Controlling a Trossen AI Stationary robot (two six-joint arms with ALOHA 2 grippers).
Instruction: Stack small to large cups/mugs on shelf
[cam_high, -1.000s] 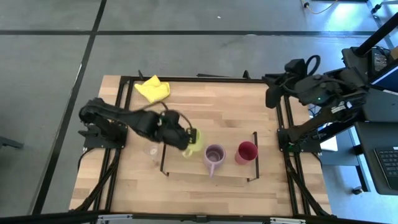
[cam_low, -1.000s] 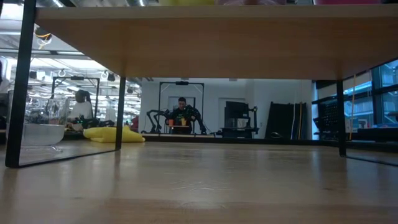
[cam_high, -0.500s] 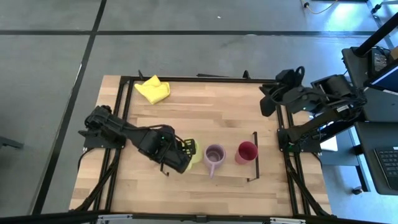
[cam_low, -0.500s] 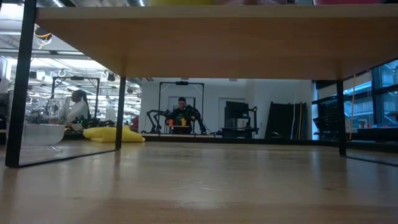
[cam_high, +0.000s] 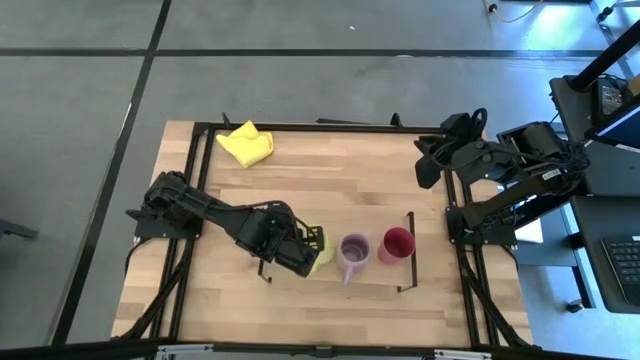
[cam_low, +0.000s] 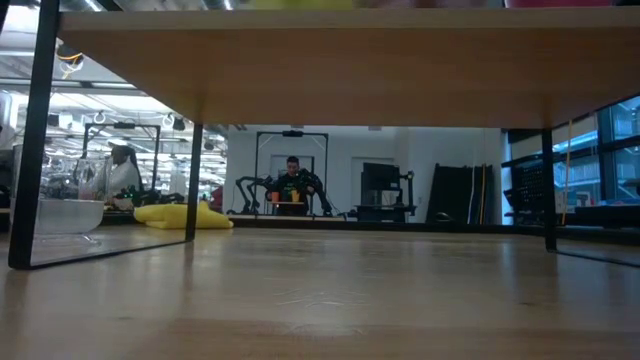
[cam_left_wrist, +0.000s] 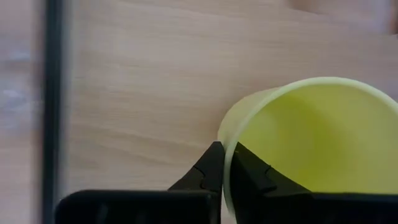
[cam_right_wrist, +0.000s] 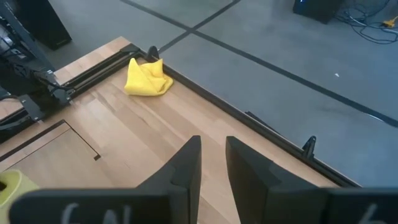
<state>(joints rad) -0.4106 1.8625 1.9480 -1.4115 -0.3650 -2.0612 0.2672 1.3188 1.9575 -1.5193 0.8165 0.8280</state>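
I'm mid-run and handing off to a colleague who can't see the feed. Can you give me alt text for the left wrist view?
The left gripper is pinched on the rim of the yellow-green mug, one dark finger inside the wall and one outside. The mug's open mouth faces the camera. Beneath it is the light-wood shelf board, with a thin black frame bar along one edge.

three mugs (cam_high: 349, 249) on shelf (cam_high: 385, 275), cloth (cam_high: 246, 143) behind

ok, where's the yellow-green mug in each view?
High: yellow-green mug on the shelf, left of the purple mug, in the left end effector.
Low: not identifiable.
Left wrist: mug rim fills the right side, one wall pinched between the fingers.
Right wrist: sliver at the lower-left edge.
Shared landmark: yellow cloth.
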